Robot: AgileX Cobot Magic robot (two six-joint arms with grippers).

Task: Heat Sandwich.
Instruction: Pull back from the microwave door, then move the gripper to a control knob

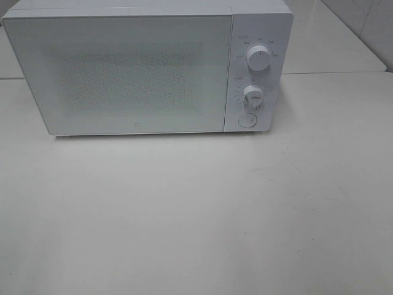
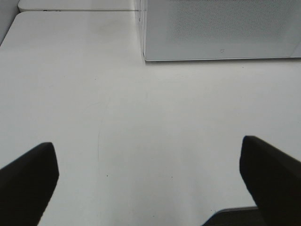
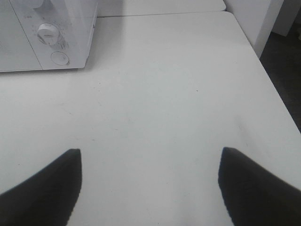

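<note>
The sandwich is out of view in all three frames. A white microwave [image 1: 135, 74] stands at the back of the white table [image 1: 196, 221] with its door shut. Its two knobs [image 1: 258, 58] and round button [image 1: 247, 120] sit on the right panel. Neither arm shows in the high view. My left gripper [image 2: 149, 176] hovers open over bare table, well short of the microwave's front left corner [image 2: 146, 56]. My right gripper [image 3: 150, 181] is open over bare table too, with the microwave's knob panel [image 3: 51, 35] far ahead of it. Nothing lies between either pair of fingers.
A second white table [image 1: 331, 37] adjoins behind the microwave on the right. The table's right edge [image 3: 275, 89] drops to dark floor, and a white wall or cabinet [image 3: 254, 19] stands past its far corner.
</note>
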